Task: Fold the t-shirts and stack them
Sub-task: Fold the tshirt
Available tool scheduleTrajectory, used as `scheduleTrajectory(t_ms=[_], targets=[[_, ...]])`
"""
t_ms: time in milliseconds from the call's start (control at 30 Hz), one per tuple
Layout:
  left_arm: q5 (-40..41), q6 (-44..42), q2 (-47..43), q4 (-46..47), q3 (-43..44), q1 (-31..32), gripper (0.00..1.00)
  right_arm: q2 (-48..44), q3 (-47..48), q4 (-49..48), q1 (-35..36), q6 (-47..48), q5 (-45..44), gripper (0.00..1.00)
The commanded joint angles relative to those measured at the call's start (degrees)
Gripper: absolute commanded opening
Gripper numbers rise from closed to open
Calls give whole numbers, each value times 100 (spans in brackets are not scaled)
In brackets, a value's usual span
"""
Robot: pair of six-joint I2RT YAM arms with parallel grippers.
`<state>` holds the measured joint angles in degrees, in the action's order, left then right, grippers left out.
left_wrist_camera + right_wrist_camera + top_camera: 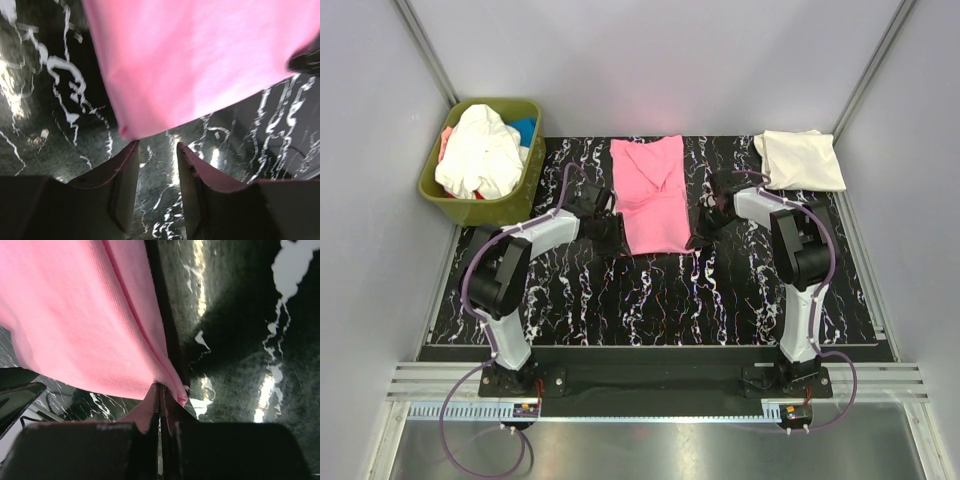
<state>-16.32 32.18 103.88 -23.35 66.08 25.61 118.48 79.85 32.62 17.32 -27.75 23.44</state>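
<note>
The pink t-shirt [650, 195] lies flat in the middle of the black marbled worktop [650, 300], already narrowed into a long strip running from near to far. A folded cream t-shirt [800, 160] sits at the far right, and more shirts, a white one [480, 150] on top, are heaped in the olive-green bin [450, 195] at the far left. The right claw [161, 390] is clenched on the strip's near right corner, with the doubled pink hem pinched between its closed tips. The left claw [157, 145] is released: its fingers stand apart just short of the near left corner, with bare worktop between them and no cloth in the gap. The fabric looks like light, soft cotton knit with no stiffness, so it will probably sag and swing from any point it is lifted by, and a single layer could peel away from the fold. The sensible hold is likely both near corners at once, catching every layer at the hem. The cloth should be kept taut between the two claws as the near end is carried toward the far end.
</note>
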Motion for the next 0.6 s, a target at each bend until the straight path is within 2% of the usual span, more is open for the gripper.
scheduleTrajectory(t_ms=[0, 167, 233, 267, 300, 333, 433, 567], targets=[[14, -107, -130, 147, -331, 76, 40, -254, -409, 42, -9, 261, -497, 0], [146, -160, -420, 129, -833, 199, 39, -491, -593, 367, -1, 393, -884, 0], [225, -186, -657, 24, -1036, 226, 38, -771, -742, 586, -1, 402, -1112, 4], [295, -221, -771, -54, -1088, 243, 38, -921, -813, 640, 8, 402, -1375, 14], [374, -239, -1059, -212, -1185, 261, 43, -1088, -892, 675, -1, 402, -1534, 27], [531, -248, -1228, -283, -1220, 269, 48, -1429, -1023, 788, -1, 376, -1710, 51], [761, -257, -1843, -451, -1335, 270, 65, -1940, -1191, 851, -1, 375, -1914, 75], [552, -99, -2231, -171, -1422, 278, 64, -2144, -1384, 737, 8, 297, -1659, 78]])
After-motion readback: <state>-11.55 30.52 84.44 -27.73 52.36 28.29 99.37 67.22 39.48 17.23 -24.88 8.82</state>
